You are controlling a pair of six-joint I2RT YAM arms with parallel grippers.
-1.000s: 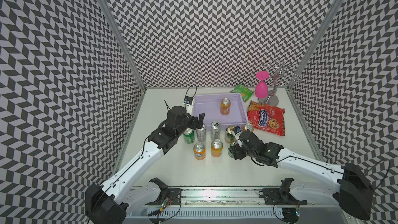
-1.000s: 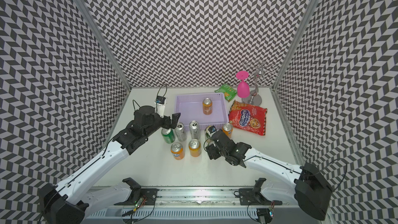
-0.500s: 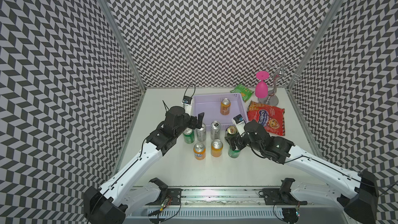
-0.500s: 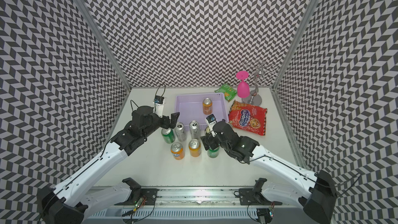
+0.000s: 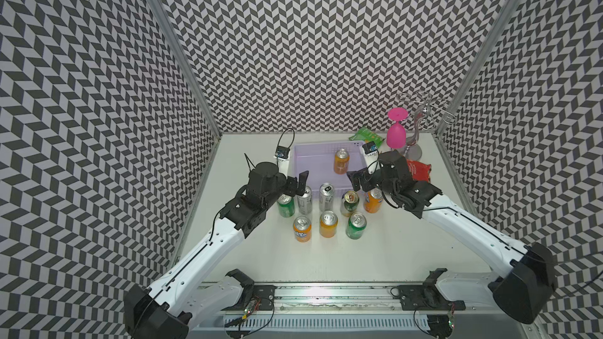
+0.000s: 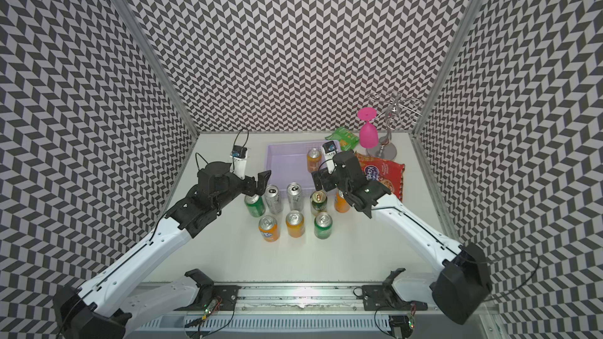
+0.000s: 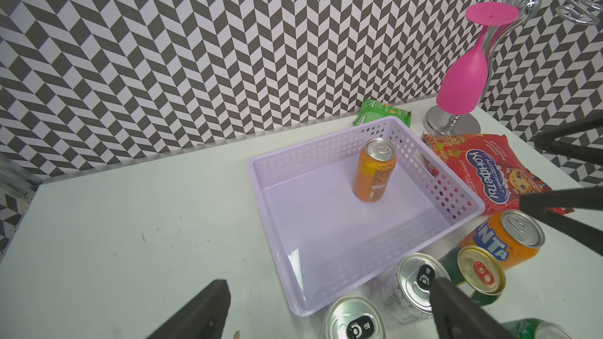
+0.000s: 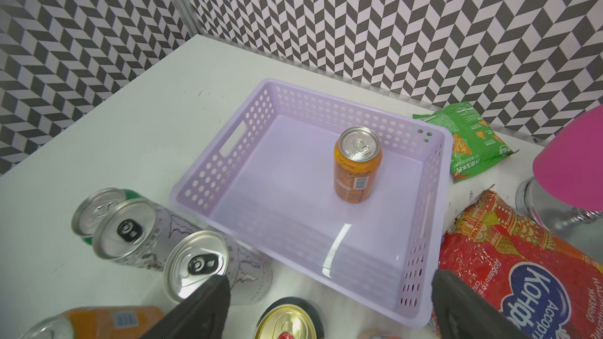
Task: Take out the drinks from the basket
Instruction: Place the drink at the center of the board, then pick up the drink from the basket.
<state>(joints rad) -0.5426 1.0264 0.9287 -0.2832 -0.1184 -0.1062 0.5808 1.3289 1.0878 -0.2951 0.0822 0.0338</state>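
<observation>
In both top views, one orange metal drink can (image 5: pixel 341 160) stands upright inside the lavender perforated plastic basket (image 5: pixel 310 171), centre frame; left gripper (image 5: pixel 299 186) and right gripper (image 5: pixel 358 182) hang spread wide, empty

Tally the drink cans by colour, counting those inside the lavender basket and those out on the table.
Orange metal drink cans: 4, 1 of them in the lavender plastic basket
Green metal drink cans: 3
Slim silver-grey metal drink cans: 2
Total: 9
</observation>
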